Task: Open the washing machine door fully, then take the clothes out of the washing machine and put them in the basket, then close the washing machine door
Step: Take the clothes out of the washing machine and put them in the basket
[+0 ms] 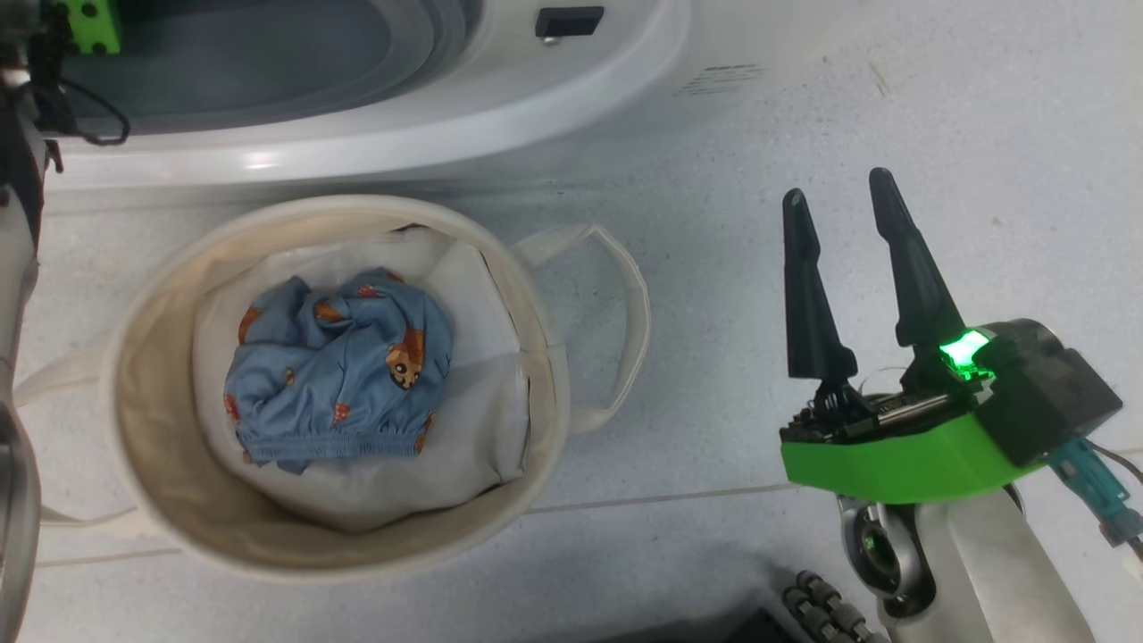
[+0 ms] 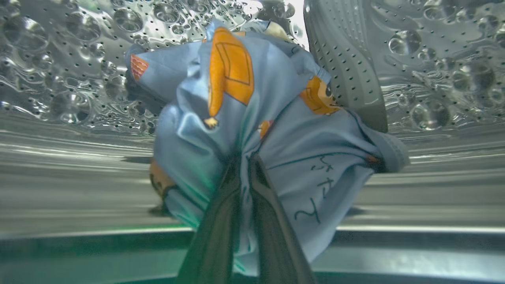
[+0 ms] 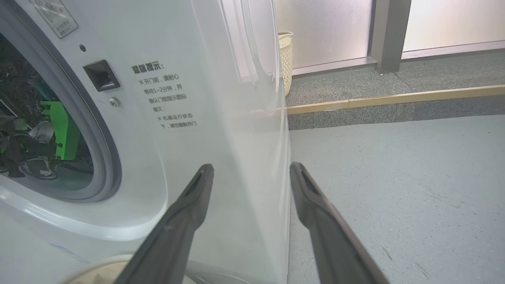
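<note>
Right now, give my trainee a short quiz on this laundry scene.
1. True or false: the right end effector holds clothes.
2. What is the left end effector shut on? A) a sock B) clothes in the drum C) the door
3. Where do the other clothes lie?
Key: 1 false, it is open and holds nothing. 2 B. 3 in the basket.

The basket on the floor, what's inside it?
A crumpled blue garment with small orange-brown figures lies on the white liner inside the basket. Whatever lies beneath the garment is covered, so I cannot tell if anything else is there.
</note>
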{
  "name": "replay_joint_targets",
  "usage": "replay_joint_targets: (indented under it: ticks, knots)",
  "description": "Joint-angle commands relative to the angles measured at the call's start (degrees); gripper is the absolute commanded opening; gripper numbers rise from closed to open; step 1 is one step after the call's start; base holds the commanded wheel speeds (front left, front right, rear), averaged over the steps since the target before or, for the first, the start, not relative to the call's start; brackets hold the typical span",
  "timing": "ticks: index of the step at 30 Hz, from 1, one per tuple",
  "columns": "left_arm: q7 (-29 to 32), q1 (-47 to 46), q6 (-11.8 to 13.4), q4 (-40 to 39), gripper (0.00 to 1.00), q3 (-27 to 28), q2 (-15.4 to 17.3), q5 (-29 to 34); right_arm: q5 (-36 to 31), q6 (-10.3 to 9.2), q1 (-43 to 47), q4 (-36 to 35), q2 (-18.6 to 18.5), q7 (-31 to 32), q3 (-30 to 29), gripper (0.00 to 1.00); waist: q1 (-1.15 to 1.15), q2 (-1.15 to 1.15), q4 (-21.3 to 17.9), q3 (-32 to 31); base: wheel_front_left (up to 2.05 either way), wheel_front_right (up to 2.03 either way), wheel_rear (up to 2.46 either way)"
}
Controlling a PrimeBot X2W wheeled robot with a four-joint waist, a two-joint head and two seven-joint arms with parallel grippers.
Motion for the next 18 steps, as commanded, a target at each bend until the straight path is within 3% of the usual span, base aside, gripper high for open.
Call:
replay_joint_targets:
  ticks: [1, 18]
  knots:
    - [-0.70, 0.71, 0.12, -0.12, 0.00, 0.75, 2.60, -0.48, -0.26, 0.06, 0.81, -1.39, 0.37, -0.29, 1.34, 1.00, 0.00, 0.00, 0.06, -0.44, 0.00, 0.00, 0.00]
    - [-10.32, 4.69, -1.72, -0.10, 0.00, 2.33, -0.54, -4.16, 1.36, 0.06, 0.89, 0.96, -0.65, -0.29, 1.13, 1.00, 0.00, 0.00, 1.50, -5.97, 0.00, 0.00, 0.00]
